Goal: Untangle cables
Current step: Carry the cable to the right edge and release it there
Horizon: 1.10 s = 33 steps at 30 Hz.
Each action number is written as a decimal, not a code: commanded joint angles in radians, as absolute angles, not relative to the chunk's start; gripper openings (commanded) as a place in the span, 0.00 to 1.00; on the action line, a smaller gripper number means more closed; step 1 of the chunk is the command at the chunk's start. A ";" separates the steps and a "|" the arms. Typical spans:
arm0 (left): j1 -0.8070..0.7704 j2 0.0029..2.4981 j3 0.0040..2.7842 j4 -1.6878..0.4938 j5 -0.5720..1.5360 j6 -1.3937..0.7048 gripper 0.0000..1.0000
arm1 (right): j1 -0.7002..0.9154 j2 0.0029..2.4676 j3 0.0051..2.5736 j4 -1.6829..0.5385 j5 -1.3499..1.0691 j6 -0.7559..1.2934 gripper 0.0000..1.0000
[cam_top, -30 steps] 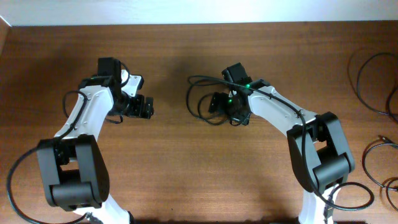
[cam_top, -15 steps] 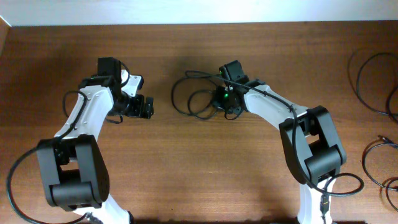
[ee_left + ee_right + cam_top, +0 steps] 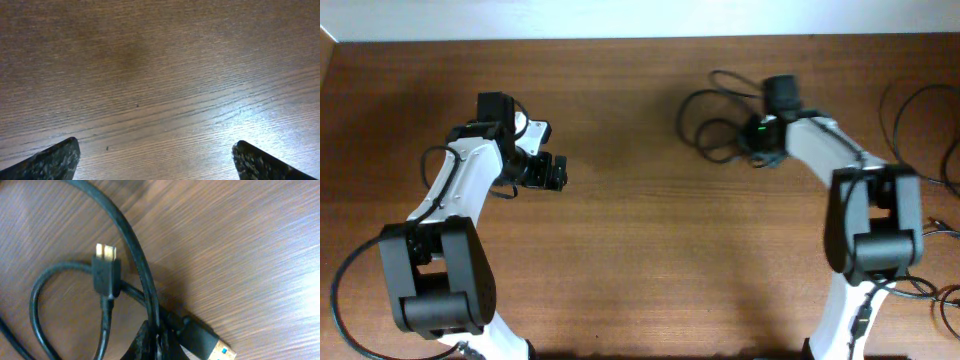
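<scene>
A loose coil of black cables (image 3: 712,125) lies at the table's back, right of centre. My right gripper (image 3: 757,140) is shut on one strand at the coil's right side. In the right wrist view the pinched cable (image 3: 135,255) runs up from my gripper (image 3: 160,347). A small silver-tipped plug (image 3: 106,267) lies to its left, and a silver-tipped USB plug (image 3: 212,345) to its right. My left gripper (image 3: 555,172) stands open at the left over bare wood. Its fingertips (image 3: 50,160) are far apart with nothing between them.
More black cable loops lie at the table's right edge (image 3: 920,130), and smaller coils sit nearer the front right (image 3: 928,255). The wooden table's (image 3: 640,250) back edge meets a white wall.
My right gripper has shut on the cable coil and carried it from the table's centre to the right and a little back. The left arm has not moved.
</scene>
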<state>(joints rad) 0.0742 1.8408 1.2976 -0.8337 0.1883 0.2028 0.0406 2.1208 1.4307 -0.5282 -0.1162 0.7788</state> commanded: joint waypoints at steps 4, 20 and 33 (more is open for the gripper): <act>0.075 1.850 1.295 -0.834 0.202 0.222 0.99 | -0.317 2.182 1.384 -0.659 -0.032 0.699 0.04; 0.075 1.850 1.295 -0.834 0.203 0.222 0.99 | -0.760 2.159 1.384 -0.740 -0.419 0.463 0.16; 0.075 1.850 1.295 -0.834 0.202 0.222 0.99 | -0.760 1.672 1.384 -0.896 -0.228 0.485 0.48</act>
